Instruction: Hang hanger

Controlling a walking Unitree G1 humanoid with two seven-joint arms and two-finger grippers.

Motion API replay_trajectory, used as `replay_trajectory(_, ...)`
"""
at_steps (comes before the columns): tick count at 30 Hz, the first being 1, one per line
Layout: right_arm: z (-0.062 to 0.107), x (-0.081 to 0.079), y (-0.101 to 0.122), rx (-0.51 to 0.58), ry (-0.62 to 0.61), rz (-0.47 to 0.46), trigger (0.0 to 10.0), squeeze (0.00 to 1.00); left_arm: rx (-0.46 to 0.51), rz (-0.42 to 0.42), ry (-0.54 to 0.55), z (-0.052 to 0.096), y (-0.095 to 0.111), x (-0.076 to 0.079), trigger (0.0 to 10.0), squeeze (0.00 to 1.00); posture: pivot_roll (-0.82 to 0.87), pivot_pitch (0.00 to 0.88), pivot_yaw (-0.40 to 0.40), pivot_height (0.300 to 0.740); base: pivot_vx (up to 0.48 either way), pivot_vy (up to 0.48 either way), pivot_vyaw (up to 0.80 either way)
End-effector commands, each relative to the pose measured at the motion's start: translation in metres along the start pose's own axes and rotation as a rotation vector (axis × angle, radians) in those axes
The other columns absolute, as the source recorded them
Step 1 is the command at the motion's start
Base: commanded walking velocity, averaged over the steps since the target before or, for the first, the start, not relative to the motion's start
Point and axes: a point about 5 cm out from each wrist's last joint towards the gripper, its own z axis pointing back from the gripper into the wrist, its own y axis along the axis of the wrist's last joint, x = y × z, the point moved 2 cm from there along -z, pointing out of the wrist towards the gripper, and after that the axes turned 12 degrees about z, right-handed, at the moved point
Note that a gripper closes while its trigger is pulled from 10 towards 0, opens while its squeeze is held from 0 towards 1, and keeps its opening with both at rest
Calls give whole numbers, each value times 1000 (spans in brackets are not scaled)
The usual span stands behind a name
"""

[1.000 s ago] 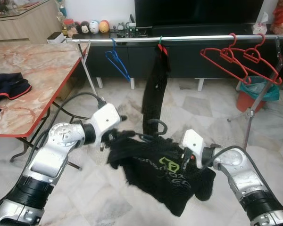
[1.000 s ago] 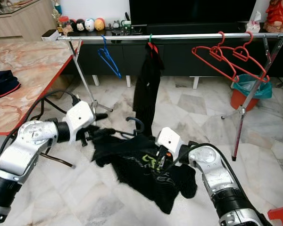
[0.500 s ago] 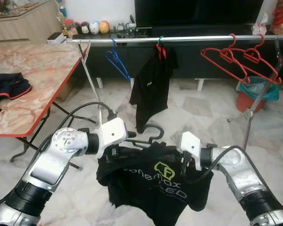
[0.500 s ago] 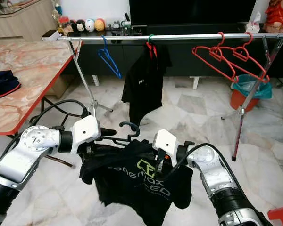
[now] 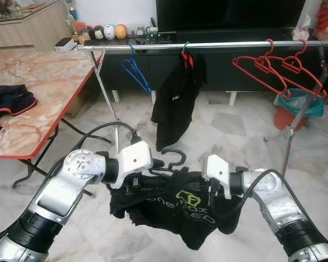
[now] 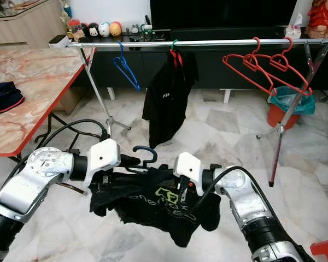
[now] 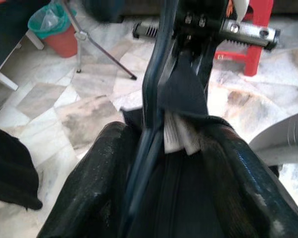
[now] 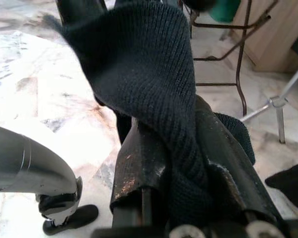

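I hold the black shirt (image 5: 177,204) on its hanger (image 5: 172,158), left gripper (image 5: 135,183) and right gripper (image 5: 214,191) jaws clamping fabric.

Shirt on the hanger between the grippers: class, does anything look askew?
Yes. The shirt sags crumpled in a heap rather than draping flat, its logo skewed. The hanger hook tips sideways, below the rail. Left gripper and right gripper pinch its ends.
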Motion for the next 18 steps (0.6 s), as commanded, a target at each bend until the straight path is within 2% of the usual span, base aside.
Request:
replay_trajectory(1,-3,5,15,53,2,54,10000,0,-1,5,-8,-1,1,2,10000,0,17,0,94,719,0,0,0)
replay_trajectory(7,-3,4,15,52,4,51,10000,0,6,19,-12,-2,1,4,10000,0,15,0,92,719,0,0,0)
replay_trajectory(8,-3,4,15,52,5,51,10000,0,6,23,-12,-1,1,4,5216,0,15,0,92,719,0,0,0)
replay_trajectory(9,-2,5,15,53,6,51,10000,0,6,28,-11,-1,1,4,3020,0,16,0,92,719,0,0,0)
replay_trajectory(10,-2,4,15,53,7,50,10000,0,3,29,-14,0,0,4,0,0,17,0,91,719,0,0,0)
replay_trajectory(18,0,5,16,55,13,51,10000,0,-35,26,19,7,-6,-2,0,0,17,0,90,719,0,0,0)
